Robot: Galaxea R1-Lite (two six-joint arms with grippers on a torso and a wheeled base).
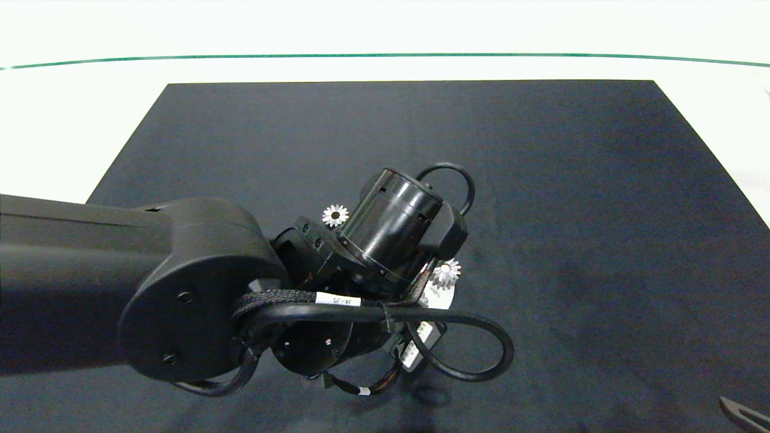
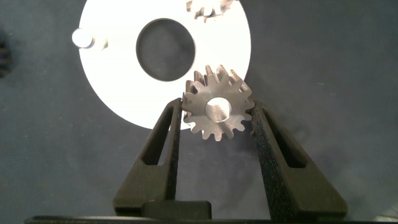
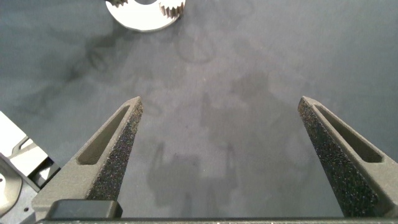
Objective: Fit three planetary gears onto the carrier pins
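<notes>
Grey, grainy fingers (image 2: 171, 140) of the left gripper (image 2: 217, 134) clench a silver planetary gear (image 2: 217, 112) by its teeth; the gear lies flat over the near rim of the white disc (image 2: 118, 74), its round centre bore pale and metallic. That disc is flat, smooth and round with a large dark centre hole. One short white carrier pin (image 2: 81, 38) stands bare near the disc's edge, at about nine o'clock from the centre hole in the left wrist view, and a second gear (image 2: 208, 9) sits on the disc's far side, partly cut off by the frame.

From above, the bulky dark left arm covers most of the disc; the gear on the disc (image 1: 446, 272) shows at the wrist's three o'clock, and a third gear (image 1: 335, 214) lies on the black mat (image 1: 571, 180) at its eleven o'clock. The mat is matte and rests on a white table (image 1: 72, 120).

The right gripper (image 3: 219, 134) hangs spread wide over bare mat, holding nothing, well apart from the disc.
</notes>
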